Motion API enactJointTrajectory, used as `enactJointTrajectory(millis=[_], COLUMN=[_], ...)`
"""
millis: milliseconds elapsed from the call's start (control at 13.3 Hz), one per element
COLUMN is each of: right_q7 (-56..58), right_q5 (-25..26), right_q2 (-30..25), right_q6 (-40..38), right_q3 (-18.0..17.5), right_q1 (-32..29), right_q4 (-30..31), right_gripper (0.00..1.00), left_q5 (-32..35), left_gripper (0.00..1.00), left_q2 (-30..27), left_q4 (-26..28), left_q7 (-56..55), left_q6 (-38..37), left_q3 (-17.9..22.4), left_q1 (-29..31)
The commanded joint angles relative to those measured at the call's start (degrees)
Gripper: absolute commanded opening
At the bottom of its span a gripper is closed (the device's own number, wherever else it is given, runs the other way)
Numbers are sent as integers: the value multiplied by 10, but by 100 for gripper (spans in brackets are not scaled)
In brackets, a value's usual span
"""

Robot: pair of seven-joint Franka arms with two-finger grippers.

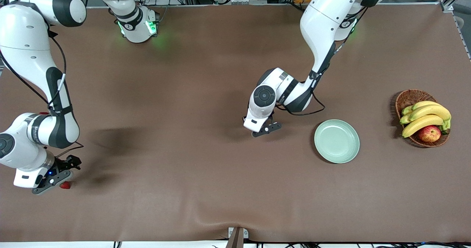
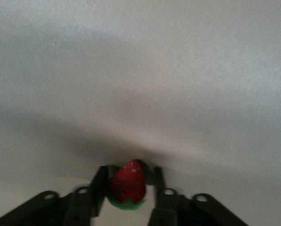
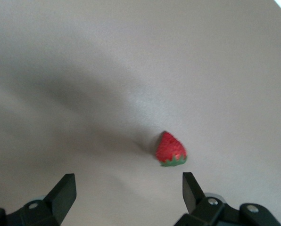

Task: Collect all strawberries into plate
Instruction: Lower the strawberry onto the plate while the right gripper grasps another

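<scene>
My left gripper (image 1: 262, 130) is low over the middle of the table, beside the pale mint-green plate (image 1: 336, 142) on the right arm's side of it. In the left wrist view its fingers (image 2: 99, 184) are drawn in close round a small red strawberry (image 2: 128, 182) with a green cap. My right gripper (image 1: 55, 178) is open and low at the right arm's end of the table. A second strawberry (image 1: 65, 184) lies on the cloth just past its fingertips (image 3: 65, 190), toward one finger (image 3: 171, 151). A third strawberry is mostly hidden behind my right arm. The plate has nothing on it.
A brown wicker basket (image 1: 408, 97) with bananas (image 1: 427, 116) and a red-yellow apple (image 1: 429, 133) stands at the left arm's end of the table, past the plate. The brown cloth has a ridge near the front edge (image 1: 235, 218).
</scene>
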State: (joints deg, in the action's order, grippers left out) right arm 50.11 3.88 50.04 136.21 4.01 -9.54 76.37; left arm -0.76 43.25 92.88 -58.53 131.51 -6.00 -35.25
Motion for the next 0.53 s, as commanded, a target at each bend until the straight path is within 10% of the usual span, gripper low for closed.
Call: enactJointTrajectory(millis=[0,452], right_q7=[77,105], right_q5=[11,10], right_q2=[52,83], right_q6=[46,121], right_q3=[-13,-14], right_q1=[-27,-38], right_q4=[-61,-63], right_gripper=[100,100], left_q5=[9,13], left_gripper=[0,0], left_q2=[-24,-140], left_q4=[15,13], left_q7=[-46,54], left_q6=[2,-165], left_q3=[2,3], left_q1=[-1,121])
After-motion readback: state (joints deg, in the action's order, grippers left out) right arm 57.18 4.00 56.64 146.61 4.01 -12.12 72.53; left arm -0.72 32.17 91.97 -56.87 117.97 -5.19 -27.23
